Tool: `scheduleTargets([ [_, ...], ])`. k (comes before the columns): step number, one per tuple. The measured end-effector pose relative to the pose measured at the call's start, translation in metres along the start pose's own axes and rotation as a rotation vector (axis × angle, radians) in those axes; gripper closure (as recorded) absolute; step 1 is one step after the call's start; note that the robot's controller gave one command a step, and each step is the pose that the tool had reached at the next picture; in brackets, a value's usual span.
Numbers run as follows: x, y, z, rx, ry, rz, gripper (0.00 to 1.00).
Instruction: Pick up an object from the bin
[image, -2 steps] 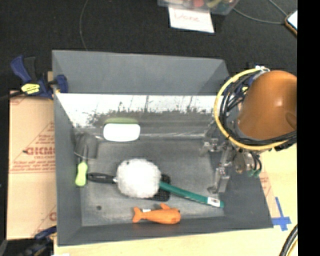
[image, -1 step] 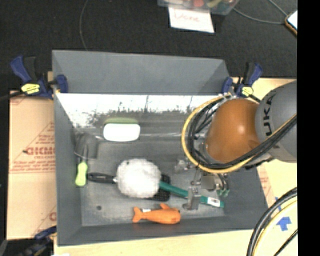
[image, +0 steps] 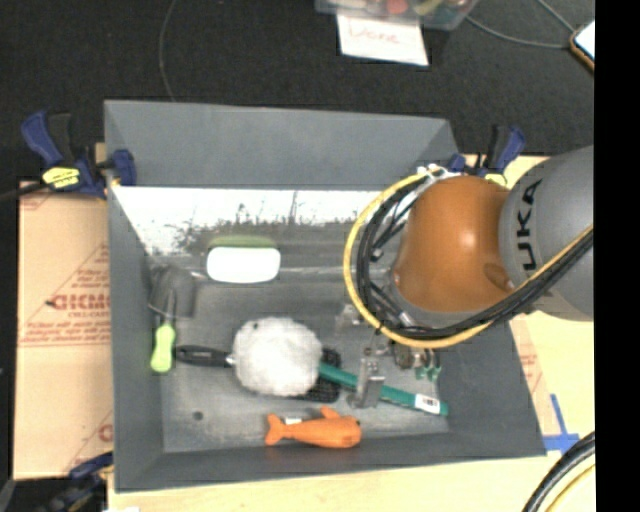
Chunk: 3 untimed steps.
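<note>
Hovering right of the frame's centre, metal two-finger gripper (image: 368, 385) over a thin teal-green plastic stick (image: 402, 397), claw's opening impossible to tell, fluffy white round puff (image: 275, 357) just left, orange fish-shaped toy (image: 315, 431) below.

Bare bin floor (image: 225, 405) lies open at front left and in a strip between white oval pad (image: 243, 264) and white fluffy duster (image: 277, 357). Front centre crowded: duster, orange toy fish (image: 313, 431), teal-handled tool (image: 395, 396). Green-handled tool (image: 162, 346) lines left wall. Arm (image: 450, 255) overhangs right side.
</note>
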<state>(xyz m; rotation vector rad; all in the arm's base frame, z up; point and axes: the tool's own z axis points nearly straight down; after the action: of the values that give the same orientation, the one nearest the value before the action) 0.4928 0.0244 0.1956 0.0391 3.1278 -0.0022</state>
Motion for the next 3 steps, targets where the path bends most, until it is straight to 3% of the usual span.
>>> scheduleTargets([
  [1, 0.008, -0.009, 0.104, 0.002, 0.005, -0.011, 0.0],
  [2, -0.004, 0.024, 0.069, -0.001, -0.015, 0.072, 0.0],
  [3, -0.009, 0.028, 0.121, 0.003, -0.015, -0.033, 0.0],
])
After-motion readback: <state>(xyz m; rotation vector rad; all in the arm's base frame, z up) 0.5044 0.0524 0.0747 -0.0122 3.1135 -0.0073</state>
